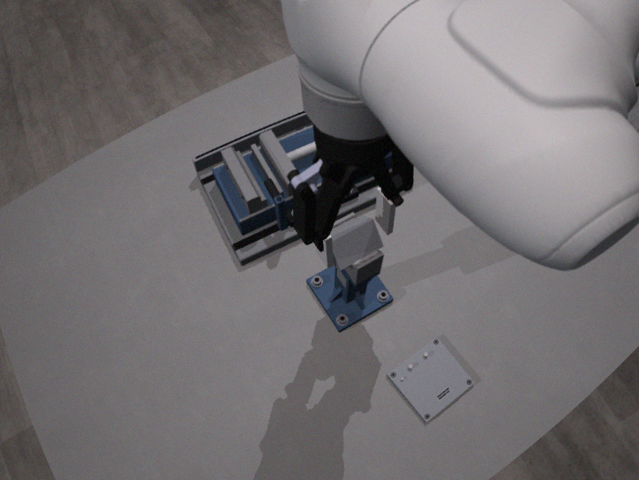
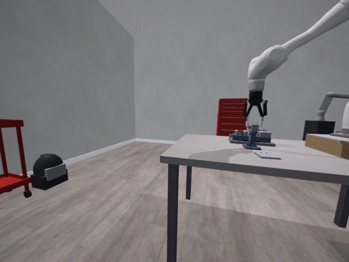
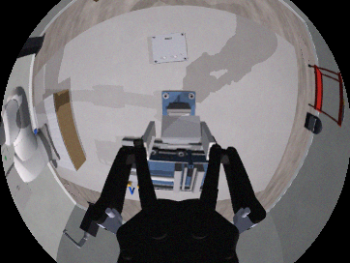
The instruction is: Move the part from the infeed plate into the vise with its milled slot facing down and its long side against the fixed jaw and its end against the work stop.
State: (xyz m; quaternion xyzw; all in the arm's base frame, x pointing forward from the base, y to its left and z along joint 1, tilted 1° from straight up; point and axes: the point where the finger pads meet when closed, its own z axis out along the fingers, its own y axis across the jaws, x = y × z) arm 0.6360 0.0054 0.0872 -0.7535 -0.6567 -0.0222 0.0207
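Observation:
The part (image 1: 356,246) is a grey block that lies tilted in the blue-based V-block (image 1: 349,299), in front of the vise (image 1: 258,180). My gripper (image 1: 350,227) points straight down over it and is open. One finger stands on each side of the part's upper edge, and I cannot see them touching it. The wrist view shows the part (image 3: 178,127) between the two fingertips, with the vise (image 3: 174,171) below. The vise jaws stand apart with nothing between them. The infeed plate (image 1: 430,378) lies bare at the front right.
A wooden box (image 2: 327,145) with my own arm's base on it sits at the table's right end. A red tool cabinet (image 2: 232,116) stands behind the table. The arm's big elbow hides the upper right of the top view.

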